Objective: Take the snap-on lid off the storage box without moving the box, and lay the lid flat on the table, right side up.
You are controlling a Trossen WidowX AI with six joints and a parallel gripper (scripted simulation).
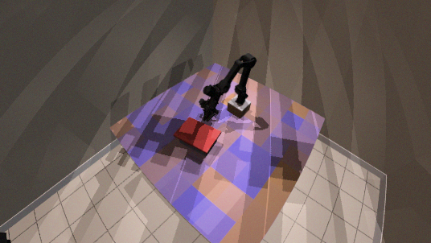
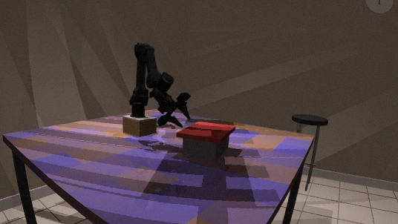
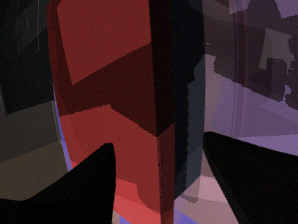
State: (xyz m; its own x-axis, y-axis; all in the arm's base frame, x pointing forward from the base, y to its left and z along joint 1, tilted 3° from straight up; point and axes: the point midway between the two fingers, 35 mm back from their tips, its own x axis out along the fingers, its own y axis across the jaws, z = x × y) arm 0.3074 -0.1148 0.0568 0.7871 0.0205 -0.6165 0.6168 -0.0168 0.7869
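Observation:
A red snap-on lid sits closed on the dark storage box near the middle of the table. My gripper is open and empty. It hangs low at the box's edge on the arm's side, tilted toward the lid. In the wrist view the lid's rim and the box's side wall run between the two dark fingers, and I cannot tell whether they touch the lid.
The patterned purple and orange table carries the arm's tan base block just behind the box. A black stool stands on the floor beyond the table's right edge.

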